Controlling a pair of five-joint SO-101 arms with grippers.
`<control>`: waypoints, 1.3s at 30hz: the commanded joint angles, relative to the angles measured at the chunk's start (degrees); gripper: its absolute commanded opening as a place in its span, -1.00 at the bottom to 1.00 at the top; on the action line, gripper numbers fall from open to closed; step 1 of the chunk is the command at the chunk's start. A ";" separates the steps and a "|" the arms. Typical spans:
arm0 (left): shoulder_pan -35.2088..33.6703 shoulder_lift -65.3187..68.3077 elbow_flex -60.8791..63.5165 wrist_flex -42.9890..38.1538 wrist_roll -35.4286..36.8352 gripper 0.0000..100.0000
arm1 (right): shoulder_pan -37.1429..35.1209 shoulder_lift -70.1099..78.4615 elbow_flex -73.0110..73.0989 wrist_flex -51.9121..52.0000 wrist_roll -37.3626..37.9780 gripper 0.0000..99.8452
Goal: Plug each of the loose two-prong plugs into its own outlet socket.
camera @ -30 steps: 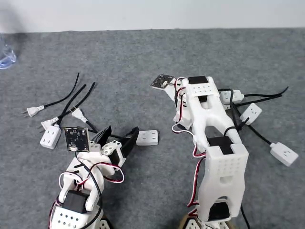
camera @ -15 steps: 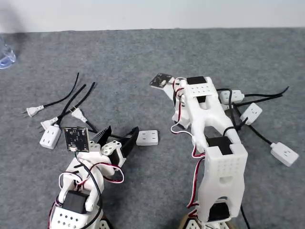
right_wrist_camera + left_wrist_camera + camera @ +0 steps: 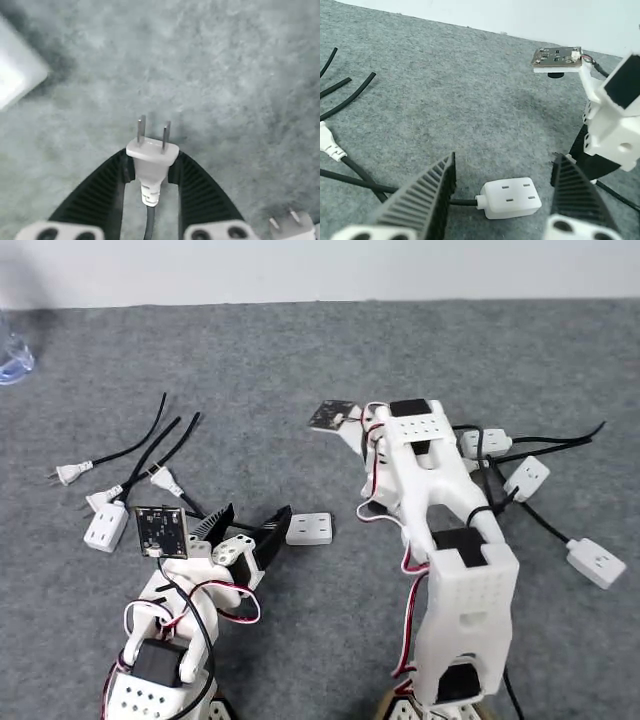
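My right gripper (image 3: 151,162) is shut on a white two-prong plug (image 3: 151,154), prongs pointing out over the grey carpet. In the high view the right arm (image 3: 428,465) stretches over the middle right of the table and hides its fingers. My left gripper (image 3: 257,513) stands open near the front left. A white outlet socket (image 3: 309,528) lies on the carpet just right of it. In the left wrist view that socket (image 3: 509,198) sits between and a little ahead of the spread fingers of the left gripper (image 3: 506,160), untouched.
Loose plugs on black cords (image 3: 66,473) (image 3: 165,480) and another socket (image 3: 105,527) lie at the left. More sockets (image 3: 527,478) (image 3: 596,562) (image 3: 484,443) with tangled cords sit right of the right arm. A second plug (image 3: 290,225) lies near the right gripper.
The right arm's wrist has shifted slightly left and its gripper has closed on the plug. The left arm has stayed still.
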 commanded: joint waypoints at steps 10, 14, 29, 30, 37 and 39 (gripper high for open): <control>-0.26 -0.35 -0.40 -0.18 0.09 -0.42 | -15.43 -16.57 -2.46 12.26 -4.48 -0.98; -0.26 -0.35 -0.40 -0.18 0.09 -0.42 | -18.86 -17.19 -2.73 12.35 -7.47 -0.98; -0.26 -0.35 -0.40 -0.09 0.09 -0.42 | -25.89 -17.10 -17.23 24.84 -13.27 -0.98; -0.26 -0.35 -0.40 -0.09 0.09 -0.42 | -26.95 -17.19 -17.23 25.01 -13.36 -0.98; -0.26 -0.35 -0.40 -0.09 0.09 -0.42 | -30.02 -18.33 -17.49 25.01 -15.21 -0.98; -0.26 -0.35 -0.40 -0.09 0.09 -0.42 | -30.02 -20.26 -17.49 25.01 -15.21 -0.98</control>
